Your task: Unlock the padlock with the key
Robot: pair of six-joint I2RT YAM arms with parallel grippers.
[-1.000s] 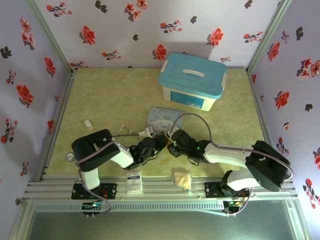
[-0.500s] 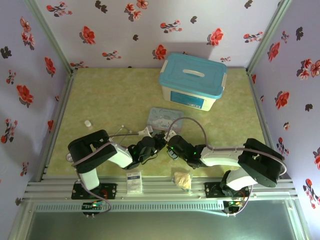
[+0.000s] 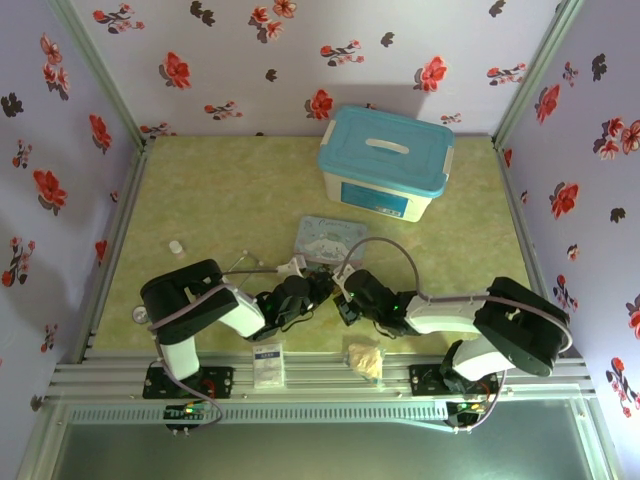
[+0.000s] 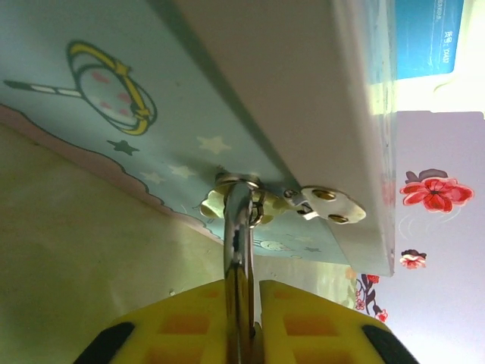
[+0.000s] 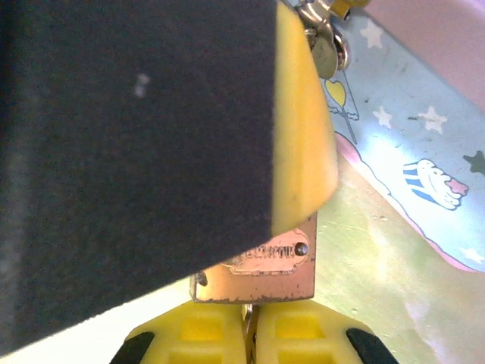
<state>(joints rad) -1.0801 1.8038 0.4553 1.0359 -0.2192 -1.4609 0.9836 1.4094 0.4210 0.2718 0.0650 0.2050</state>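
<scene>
The brass padlock [image 5: 261, 269] hangs at the latch [image 4: 326, 205] of the blue cartoon tin [image 3: 335, 237]. Its silver shackle [image 4: 238, 250] runs up from between the yellow fingers of my left gripper [image 4: 244, 303], which is shut on the padlock. In the right wrist view one left finger [image 5: 303, 136] covers the padlock's upper part. The thin key [image 5: 248, 322] sticks out of the padlock's underside, and my right gripper [image 5: 248, 334] is shut on it. From above, the left gripper [image 3: 316, 286] and right gripper [image 3: 342, 292] meet tip to tip just in front of the tin, hiding padlock and key.
A white box with a blue lid [image 3: 385, 162] stands behind the tin. A stethoscope [image 3: 262, 264] lies left of the grippers. A crumpled tan wrapper [image 3: 365, 358] and a small white packet [image 3: 268, 365] lie at the near edge. A small white cap [image 3: 176, 246] is at the left.
My right gripper has closed onto the key and edged slightly toward the near edge. The left gripper has kept its hold in place.
</scene>
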